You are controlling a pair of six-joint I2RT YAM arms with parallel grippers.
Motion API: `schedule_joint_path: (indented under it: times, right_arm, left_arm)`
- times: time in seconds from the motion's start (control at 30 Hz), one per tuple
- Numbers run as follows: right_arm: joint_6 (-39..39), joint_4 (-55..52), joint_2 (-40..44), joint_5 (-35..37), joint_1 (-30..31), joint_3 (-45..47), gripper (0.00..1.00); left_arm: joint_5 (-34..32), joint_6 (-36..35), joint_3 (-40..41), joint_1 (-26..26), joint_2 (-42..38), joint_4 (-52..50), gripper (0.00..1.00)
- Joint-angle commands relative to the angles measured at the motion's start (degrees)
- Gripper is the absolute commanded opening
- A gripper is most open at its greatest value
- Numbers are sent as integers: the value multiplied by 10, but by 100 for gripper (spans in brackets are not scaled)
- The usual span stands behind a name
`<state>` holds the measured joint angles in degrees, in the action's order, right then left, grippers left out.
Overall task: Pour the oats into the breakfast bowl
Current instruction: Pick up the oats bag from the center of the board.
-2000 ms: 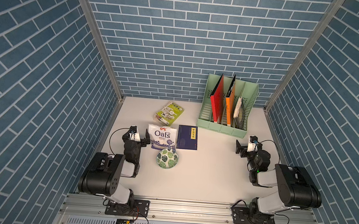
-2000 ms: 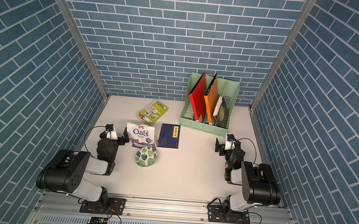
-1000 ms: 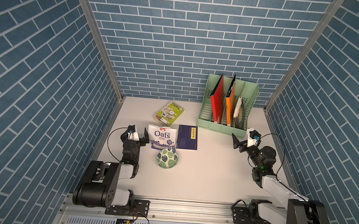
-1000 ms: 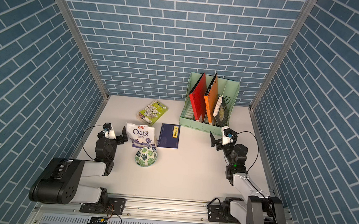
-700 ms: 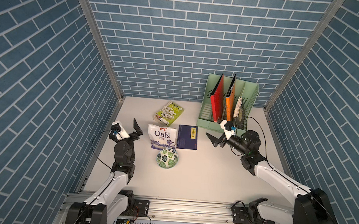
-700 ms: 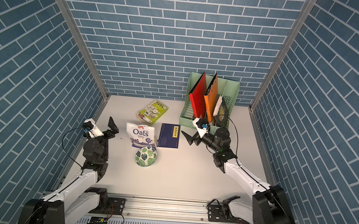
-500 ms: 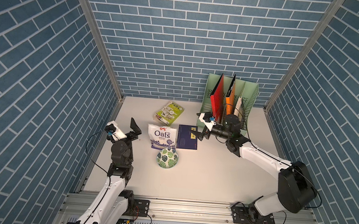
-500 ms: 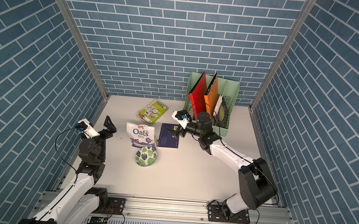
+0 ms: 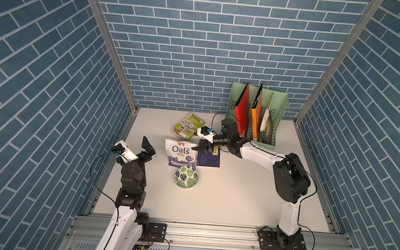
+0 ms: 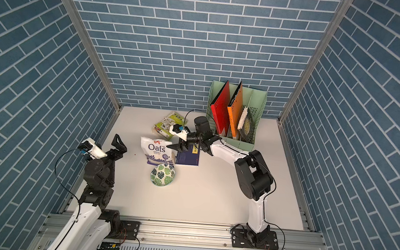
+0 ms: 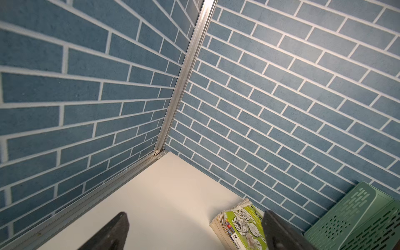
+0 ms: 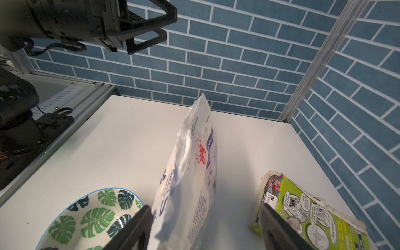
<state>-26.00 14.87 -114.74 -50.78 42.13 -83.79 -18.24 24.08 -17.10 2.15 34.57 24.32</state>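
The white oats bag [image 9: 180, 154] says "Oats" and "OMEGA 3". It stands on the worktop [image 9: 237, 194], just behind the leafy bowl [image 9: 186, 176]. The right hand [image 9: 198, 149] is open around the bag. The left hand [image 9: 149, 150] is open and holds nothing.

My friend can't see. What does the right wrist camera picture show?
A white Oats pouch stands on the pale table between the open fingers of the right hand, not gripped yet. A leafy green bowl sits on one side, a green picture book on the other.
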Motion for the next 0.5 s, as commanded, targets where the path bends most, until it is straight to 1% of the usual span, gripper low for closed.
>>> schedule_joint_path:
  times: [0.0,0.07,0.1,0.13,0.17,0.3,0.33,0.47]
  right_arm:
    - [4,-13,-25,-30,15,-36,70]
    - [10,-14,-37,-31,17,-48,61]
    - [12,-16,-43,-32,18,-54,55]
    - [13,-18,-48,-29,19,-59,45]
    - [13,-18,-49,-26,19,-62,40]
    - [15,-15,-48,0,21,-67,7]
    - [15,-16,-46,8,21,-68,0]
    - [17,-14,-34,46,22,-76,0]
  left_arm:
    - [-5,2,-6,0,7,-11,99]
    - [-6,2,-6,0,9,-12,100]
    - [-7,2,-6,0,10,-11,100]
    - [-6,2,-6,0,10,-12,100]
    - [-5,2,-6,0,11,-12,99]
    - [-3,2,-9,0,10,-12,100]
    - [-3,3,-9,0,10,-13,99]
    - [0,6,-10,0,9,-13,100]
